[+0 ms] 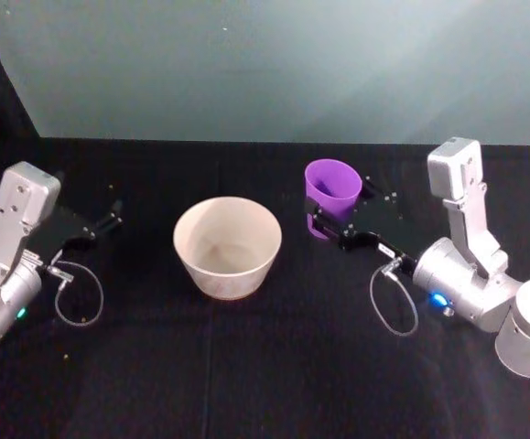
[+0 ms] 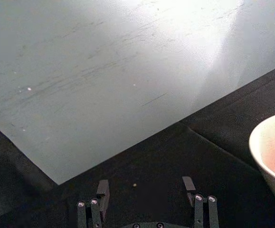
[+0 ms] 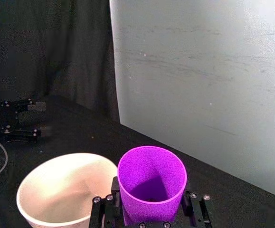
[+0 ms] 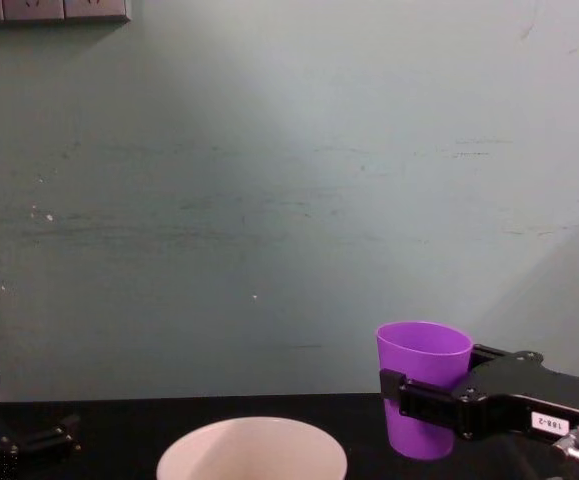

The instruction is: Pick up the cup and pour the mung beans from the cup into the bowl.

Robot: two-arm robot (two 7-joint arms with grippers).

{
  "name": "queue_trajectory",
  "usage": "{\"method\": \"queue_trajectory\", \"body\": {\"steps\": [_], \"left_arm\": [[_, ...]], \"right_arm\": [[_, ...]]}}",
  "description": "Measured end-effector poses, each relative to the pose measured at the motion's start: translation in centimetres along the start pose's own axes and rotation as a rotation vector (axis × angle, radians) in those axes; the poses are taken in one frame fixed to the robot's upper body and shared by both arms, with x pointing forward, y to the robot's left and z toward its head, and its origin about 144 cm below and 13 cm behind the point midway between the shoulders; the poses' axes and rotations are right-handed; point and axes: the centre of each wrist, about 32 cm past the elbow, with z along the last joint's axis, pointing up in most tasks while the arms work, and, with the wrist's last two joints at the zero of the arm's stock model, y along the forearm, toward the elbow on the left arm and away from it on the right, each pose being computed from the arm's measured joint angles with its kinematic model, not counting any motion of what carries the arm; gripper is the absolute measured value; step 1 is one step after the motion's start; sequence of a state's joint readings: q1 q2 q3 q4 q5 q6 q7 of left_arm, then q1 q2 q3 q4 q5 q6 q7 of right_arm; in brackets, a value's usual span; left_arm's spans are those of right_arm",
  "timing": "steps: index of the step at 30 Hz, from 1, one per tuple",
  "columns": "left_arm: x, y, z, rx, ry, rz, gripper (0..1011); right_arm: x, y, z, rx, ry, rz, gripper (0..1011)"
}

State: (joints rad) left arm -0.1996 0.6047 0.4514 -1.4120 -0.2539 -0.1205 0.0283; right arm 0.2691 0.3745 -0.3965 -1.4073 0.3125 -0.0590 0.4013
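While our right hand (image 1: pixel 340 207) is gripping the purple plastic cup (image 1: pixel 331 187) beside the round white bowl (image 1: pixel 228 267), our left hand (image 1: pixel 111 215) is hovering open.

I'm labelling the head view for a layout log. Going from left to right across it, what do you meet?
left gripper, open and parked → bowl → cup, clamped upright in the right gripper

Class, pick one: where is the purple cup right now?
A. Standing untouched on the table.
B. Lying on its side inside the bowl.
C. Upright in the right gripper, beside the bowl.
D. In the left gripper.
C: the right gripper clamps the cup upright beside the bowl; the left gripper sits open, far left.
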Motion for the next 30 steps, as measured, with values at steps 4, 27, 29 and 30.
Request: {"method": "queue_trajectory", "body": {"steps": [4, 27, 29, 30], "left_arm": [[0.0, 0.0, 0.0, 0.0, 0.0, 0.0, 1000], [0.0, 0.0, 0.0, 0.0, 0.0, 0.0, 1000], [0.0, 0.0, 0.0, 0.0, 0.0, 0.0, 1000], [0.0, 0.0, 0.0, 0.0, 0.0, 0.0, 1000]], "right_arm": [[0.0, 0.03, -0.07, 0.0, 0.001, 0.0, 719], [-0.03, 0.11, -0.2, 0.001, 0.001, 0.001, 720], [-0.03, 0.11, -0.21, 0.001, 0.001, 0.001, 719], [-0.03, 0.11, -0.21, 0.002, 0.001, 0.001, 720]]}}
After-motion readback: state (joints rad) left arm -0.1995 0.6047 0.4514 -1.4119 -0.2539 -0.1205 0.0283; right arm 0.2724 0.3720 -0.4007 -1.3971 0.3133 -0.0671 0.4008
